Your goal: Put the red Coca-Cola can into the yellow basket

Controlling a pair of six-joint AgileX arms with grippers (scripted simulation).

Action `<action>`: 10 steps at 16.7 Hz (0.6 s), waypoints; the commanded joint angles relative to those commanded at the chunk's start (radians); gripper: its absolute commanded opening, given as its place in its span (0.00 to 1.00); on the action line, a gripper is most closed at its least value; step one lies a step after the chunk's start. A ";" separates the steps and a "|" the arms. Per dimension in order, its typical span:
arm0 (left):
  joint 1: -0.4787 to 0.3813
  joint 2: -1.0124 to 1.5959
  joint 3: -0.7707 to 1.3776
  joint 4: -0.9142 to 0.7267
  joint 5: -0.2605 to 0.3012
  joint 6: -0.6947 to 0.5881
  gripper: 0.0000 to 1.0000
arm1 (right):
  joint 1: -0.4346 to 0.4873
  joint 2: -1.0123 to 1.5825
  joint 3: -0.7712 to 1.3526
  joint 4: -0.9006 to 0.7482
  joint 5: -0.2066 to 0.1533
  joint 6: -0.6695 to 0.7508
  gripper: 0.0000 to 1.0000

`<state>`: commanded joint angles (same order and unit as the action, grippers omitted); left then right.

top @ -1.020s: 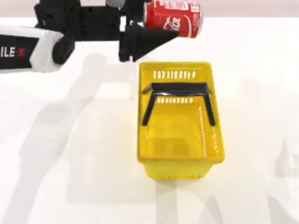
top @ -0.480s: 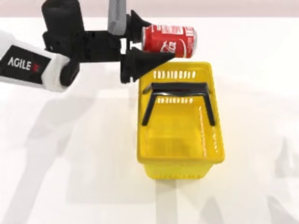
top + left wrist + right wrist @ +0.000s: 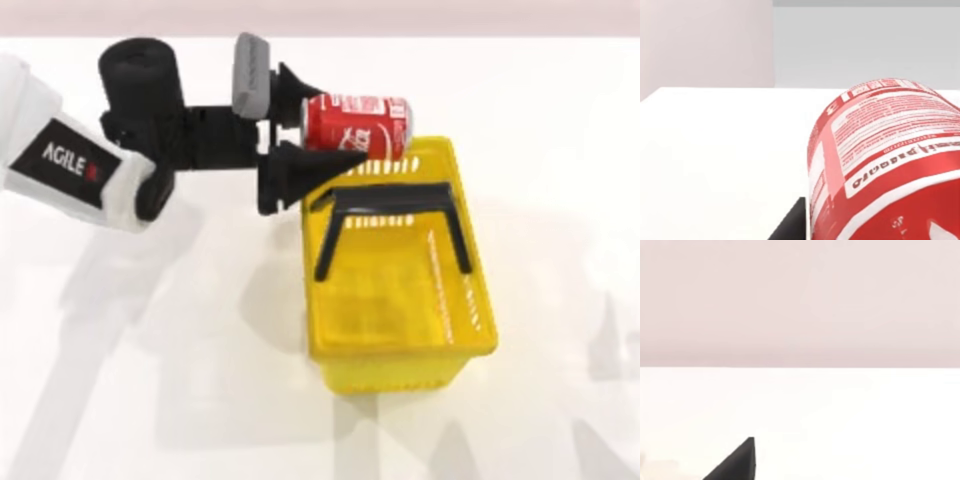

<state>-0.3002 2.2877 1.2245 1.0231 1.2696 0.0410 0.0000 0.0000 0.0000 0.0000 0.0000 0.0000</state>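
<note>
The red Coca-Cola can (image 3: 365,125) lies on its side in the air, with my left gripper (image 3: 338,127) shut on it near one end. The can hangs over the far rim of the yellow basket (image 3: 400,362), just beyond the black handle (image 3: 390,195), which stands across the basket. The lower finger (image 3: 300,172) reaches to the basket's far left corner. In the left wrist view the can (image 3: 885,170) fills the lower right of the frame beside one black fingertip (image 3: 792,225). My right arm is outside the top view; its wrist view shows one black fingertip (image 3: 742,462) set far to the side.
The white table (image 3: 150,380) stretches bare to the left, right and front of the basket. A pale wall (image 3: 800,300) rises behind the table's far edge.
My left arm has brought the can nearer and lower, from beyond the basket's far edge to over its far rim. The basket has shifted slightly to the right and turned a little.
</note>
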 joint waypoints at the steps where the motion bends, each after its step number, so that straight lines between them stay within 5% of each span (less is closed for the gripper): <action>1: 0.000 0.000 0.000 0.000 0.000 0.000 0.08 | 0.000 0.000 0.000 0.000 0.000 0.000 1.00; 10: 0.000 0.000 0.000 0.000 0.000 0.000 0.75 | 0.000 0.000 0.000 0.000 0.000 0.000 1.00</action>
<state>-0.3002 2.2877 1.2245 1.0231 1.2696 0.0410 0.0000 0.0000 0.0000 0.0000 0.0000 0.0000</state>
